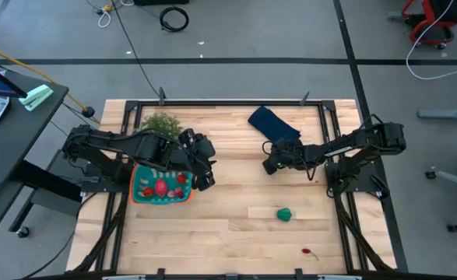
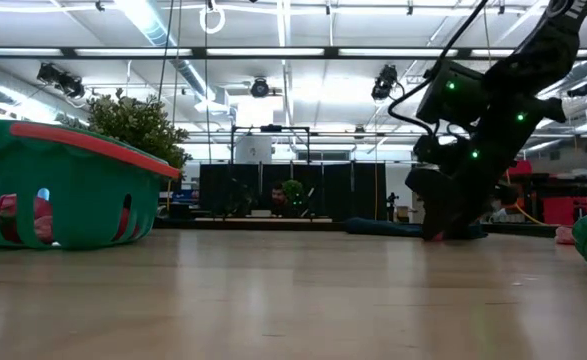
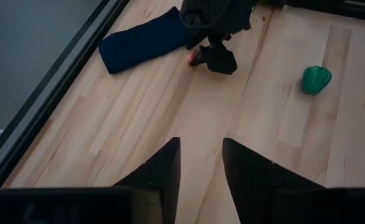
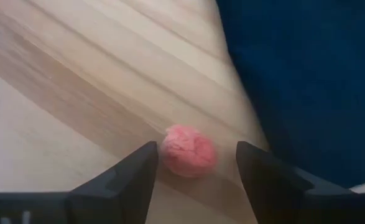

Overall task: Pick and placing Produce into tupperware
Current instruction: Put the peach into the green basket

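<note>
Beside the dark blue cloth [image 1: 274, 124], at its edge nearer the worktop's [image 1: 228, 225] middle, we are logging the right gripper [image 1: 268, 166]: it is hanging low over the wood with its fingers [image 4: 123, 180] standing wide apart, one on each side of a small pink fuzzy piece of produce [image 4: 189, 151]. The pink piece is lying on the boards just beside the cloth; the fingers are not touching it in the right wrist view.

Well apart from the cloth, toward the left arm's side, we are listing the teal tupperware [image 1: 141, 187] with its orange edge. Several red and pink produce pieces [image 1: 161, 187] are sitting inside it; we cannot count them exactly. The left gripper [image 1: 205, 173] is hovering beside the tupperware on the side facing the cloth, its fingers [image 3: 160, 174] parted by a narrow gap and holding nothing, with bare wood showing between them.

A bushy grey-green plant [image 1: 162, 123] is standing just behind the tupperware, level with the cloth along the worktop's far edge.

Nearer the front edge than the cloth, we are recording a green toy pepper [image 1: 284, 214] lying alone on the wood. Still farther from the cloth, close to the front edge, a small red piece [image 1: 309, 252] is lying by itself.
</note>
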